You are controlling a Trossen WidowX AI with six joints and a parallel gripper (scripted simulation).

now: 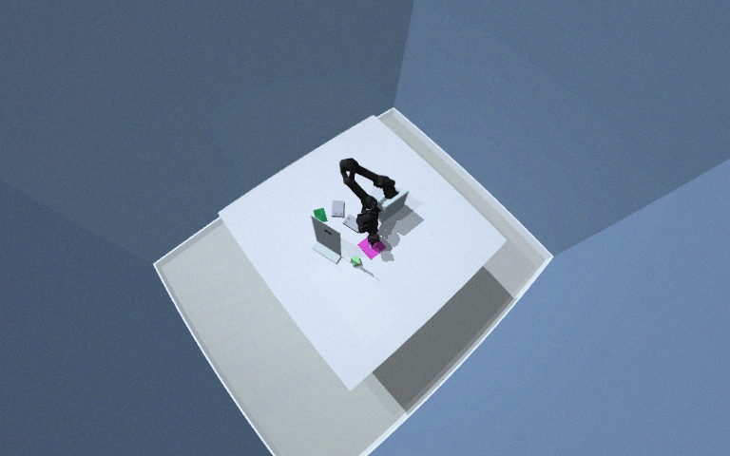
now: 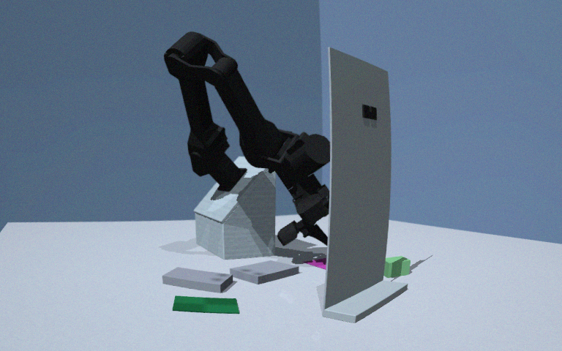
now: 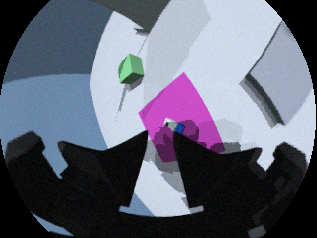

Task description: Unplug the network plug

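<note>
My gripper (image 3: 160, 134) (image 2: 304, 235) (image 1: 372, 237) is open and hangs low over the magenta marked square (image 3: 178, 99) (image 2: 317, 263) (image 1: 370, 248). In the wrist view the small pale plug (image 3: 176, 127), which has a blue spot, lies on the square just past my parted fingertips, in their shadow. I cannot tell whether a finger still touches it. The upright grey panel (image 2: 356, 186) (image 1: 325, 237) stands beside the square, and its dark socket (image 2: 369, 111) is empty. The panel hides the plug in the exterior view.
A light green cube (image 3: 131, 67) (image 2: 396, 265) (image 1: 355, 261) sits near the panel's foot. Two flat grey blocks (image 2: 197, 278) (image 2: 263, 270) and a flat green patch (image 2: 205, 305) lie on the table. A grey house-shaped block (image 2: 235, 219) holds up the arm.
</note>
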